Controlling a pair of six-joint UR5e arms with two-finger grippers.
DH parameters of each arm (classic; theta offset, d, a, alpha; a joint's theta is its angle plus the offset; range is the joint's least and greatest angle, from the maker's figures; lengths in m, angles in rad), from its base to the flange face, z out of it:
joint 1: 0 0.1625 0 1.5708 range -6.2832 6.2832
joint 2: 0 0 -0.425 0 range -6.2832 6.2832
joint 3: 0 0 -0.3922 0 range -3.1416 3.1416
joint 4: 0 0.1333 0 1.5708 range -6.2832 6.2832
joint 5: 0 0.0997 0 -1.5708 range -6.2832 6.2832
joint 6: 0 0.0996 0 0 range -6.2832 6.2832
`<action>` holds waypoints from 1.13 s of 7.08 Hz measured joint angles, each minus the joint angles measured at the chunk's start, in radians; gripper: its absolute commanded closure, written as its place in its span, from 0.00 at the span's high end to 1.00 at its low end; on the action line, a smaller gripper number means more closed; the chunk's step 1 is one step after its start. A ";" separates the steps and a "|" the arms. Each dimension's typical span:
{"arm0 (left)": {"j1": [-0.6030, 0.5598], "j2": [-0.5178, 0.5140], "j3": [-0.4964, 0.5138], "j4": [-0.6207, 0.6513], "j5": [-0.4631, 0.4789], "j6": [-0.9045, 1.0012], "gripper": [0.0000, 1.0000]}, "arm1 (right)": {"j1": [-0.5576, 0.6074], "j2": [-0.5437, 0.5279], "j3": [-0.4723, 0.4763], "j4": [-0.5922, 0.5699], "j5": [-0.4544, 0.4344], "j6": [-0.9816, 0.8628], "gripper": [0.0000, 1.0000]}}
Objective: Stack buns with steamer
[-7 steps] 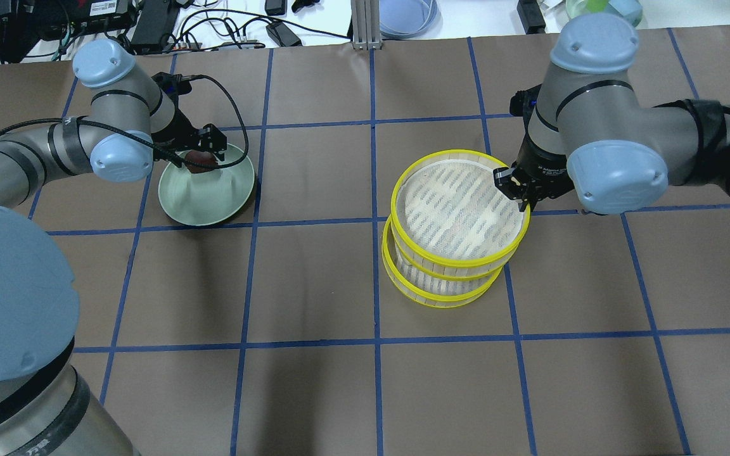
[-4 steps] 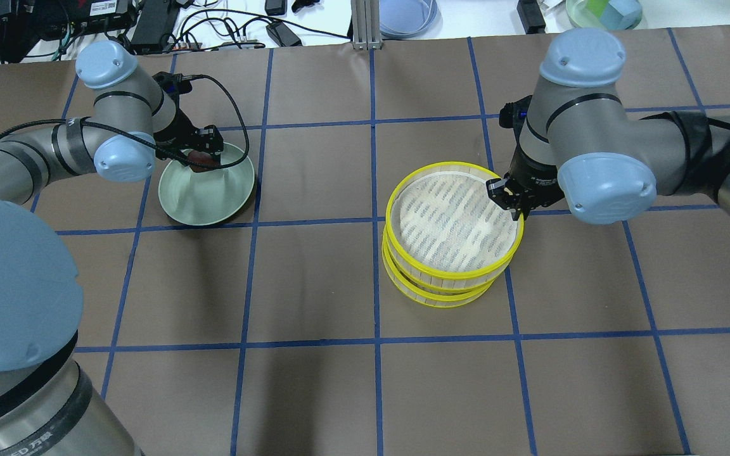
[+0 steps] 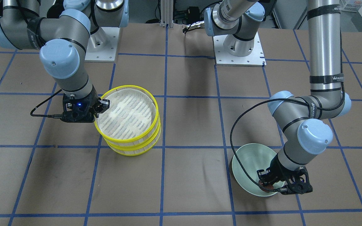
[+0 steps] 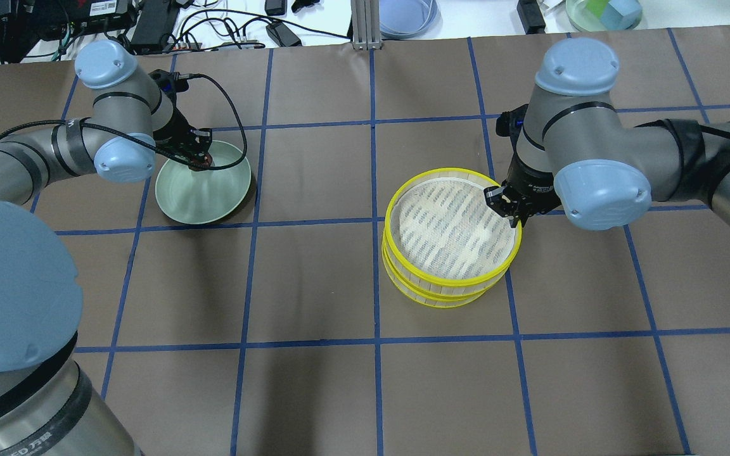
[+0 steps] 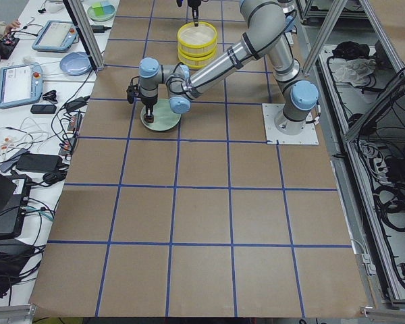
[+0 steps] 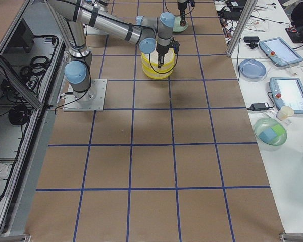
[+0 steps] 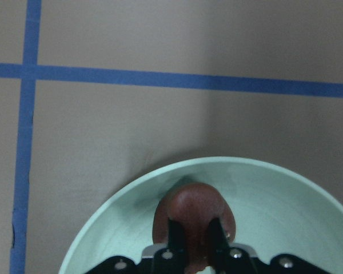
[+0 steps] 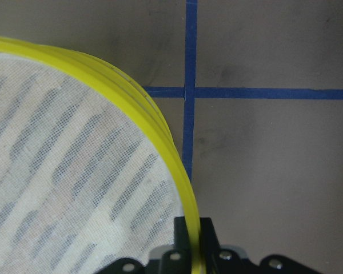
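My left gripper [image 4: 200, 158] is down in the pale green plate [image 4: 203, 196], shut on the dark reddish-brown bun [image 7: 188, 214], which also shows in the front view [image 3: 266, 186]. My right gripper [image 4: 505, 204] is shut on the yellow rim [image 8: 186, 188] of the top steamer tray [image 4: 450, 228]. That tray rests on the lower yellow-rimmed trays [image 4: 441, 296], nearly in line with them. White mesh covers the top tray. The cream-yellow bun is hidden from every view.
Blue tape lines grid the brown table. Cables, a blue dish [image 4: 406, 16] and a green container [image 4: 602, 11] lie beyond the far edge. The arm bases [image 3: 237, 50] stand at the robot's side.
My right gripper has carried the top steamer tray left and down, so it now sits squarely on the stack. My left gripper has settled slightly lower over the brown bun in the plate.
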 measured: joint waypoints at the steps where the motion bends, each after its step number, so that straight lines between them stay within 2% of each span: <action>1: 0.000 0.008 0.001 0.000 0.003 0.001 0.25 | 0.000 0.001 0.000 -0.001 0.001 0.000 0.00; 5: -0.003 0.064 0.021 -0.023 0.044 0.001 0.23 | 0.001 0.003 0.000 -0.005 0.006 0.004 0.01; 8: -0.016 0.163 0.024 -0.142 0.056 -0.010 0.23 | 0.002 0.004 0.000 -0.023 0.007 0.005 0.01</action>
